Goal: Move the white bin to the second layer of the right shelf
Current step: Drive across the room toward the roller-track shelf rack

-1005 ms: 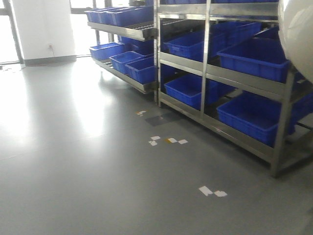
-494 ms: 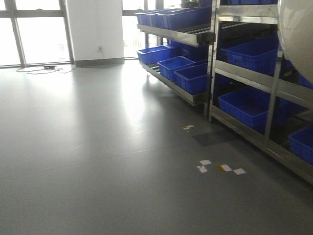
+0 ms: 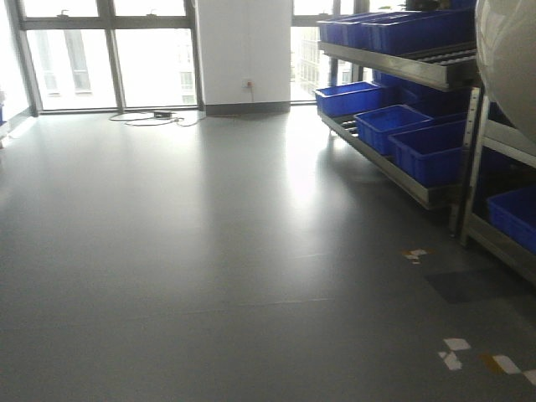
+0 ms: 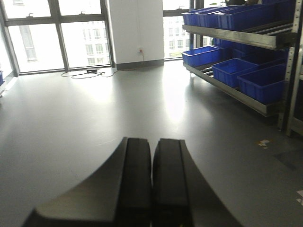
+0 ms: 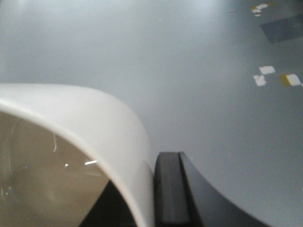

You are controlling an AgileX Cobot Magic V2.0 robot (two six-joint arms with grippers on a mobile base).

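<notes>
White bin [image 5: 80, 123]: up off the floor, showing as a pale curve in the top right of the front view
right gripper [image 5: 154, 198]: clamped on the bin's rim, with one black finger [image 5: 173, 189] tight against the outer wall
left gripper [image 4: 152, 179]: fingers pressed together, holding nothing
near rack [image 3: 471, 159]: hard right, mostly out of frame; blue crates [image 3: 427, 151] sit on the far one
key bit: the bin hangs on the right-arm side, same side as the racks, but I'd guess a swing left comes next
second layer: honestly can't tell which level from here
</notes>
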